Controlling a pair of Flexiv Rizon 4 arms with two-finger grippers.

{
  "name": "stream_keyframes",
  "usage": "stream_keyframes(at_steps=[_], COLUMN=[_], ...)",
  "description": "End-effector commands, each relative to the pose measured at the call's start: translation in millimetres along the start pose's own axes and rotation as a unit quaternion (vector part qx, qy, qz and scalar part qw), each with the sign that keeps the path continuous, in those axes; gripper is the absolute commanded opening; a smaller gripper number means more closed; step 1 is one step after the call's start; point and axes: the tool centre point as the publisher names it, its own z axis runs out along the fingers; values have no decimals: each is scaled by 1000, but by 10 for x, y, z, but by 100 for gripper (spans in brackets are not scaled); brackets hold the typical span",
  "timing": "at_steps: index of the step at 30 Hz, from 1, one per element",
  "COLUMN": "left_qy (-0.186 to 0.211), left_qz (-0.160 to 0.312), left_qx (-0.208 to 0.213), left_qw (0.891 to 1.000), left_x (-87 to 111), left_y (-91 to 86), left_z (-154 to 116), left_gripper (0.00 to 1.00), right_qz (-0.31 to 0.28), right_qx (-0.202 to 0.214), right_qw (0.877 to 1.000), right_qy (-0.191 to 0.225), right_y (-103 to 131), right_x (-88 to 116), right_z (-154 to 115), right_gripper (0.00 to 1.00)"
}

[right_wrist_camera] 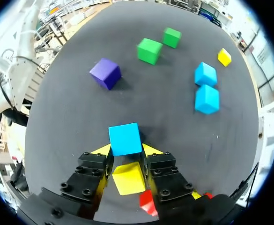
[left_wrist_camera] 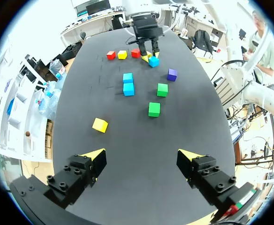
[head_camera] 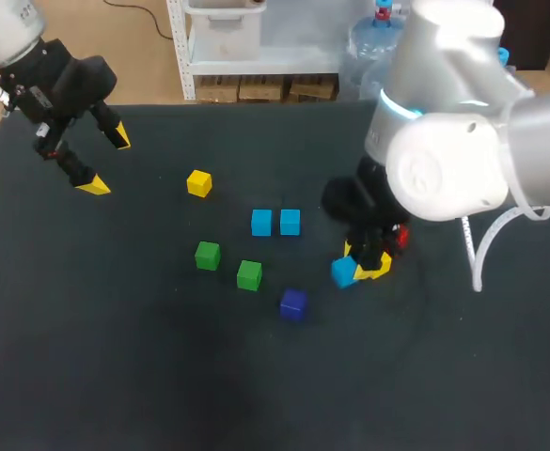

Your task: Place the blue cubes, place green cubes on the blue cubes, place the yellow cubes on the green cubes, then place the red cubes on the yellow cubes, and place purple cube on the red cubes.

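Silver-white arms [head_camera: 453, 160], blk wrists [head_camera: 63, 80] w/ screws [right_wrist_camera: 86, 191], yellow-tipped jaws

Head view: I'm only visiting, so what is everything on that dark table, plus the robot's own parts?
table: one, black, under everything.
blue cubes: three, light blue; two side by side mid-table, one gripped by the right hand.
green cubes: two, green, beside the blue pair.
purple cube: one, next to the greens.
yellow cubes: three; one alone, one under the right hand, one between the reds.
red cubes: two, near the right hand.
left hand: open, empty.
right hand: shut on a blue cube.
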Motion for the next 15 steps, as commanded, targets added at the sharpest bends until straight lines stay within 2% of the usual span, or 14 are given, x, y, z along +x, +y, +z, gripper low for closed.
stream_keyframes(at_steps=[1, 8, 15], left_qy=[0, 0, 0], left_qz=[1, 1, 1], left_qx=[0, 0, 0], left_qw=[1000, 1000, 1000], left_x=[6, 6, 6], left_y=[7, 7, 7], left_z=[2, 2, 2], left_gripper=[100, 100, 100], right_qz=[27, 93, 126], right_qx=[0, 29, 61], right_qw=[1000, 995, 990], right_qy=[0, -9, -20], right_y=[-79, -292, -523], right_x=[40, 65, -41], right_z=[-22, -100, -201], right_gripper=[0, 0, 0])
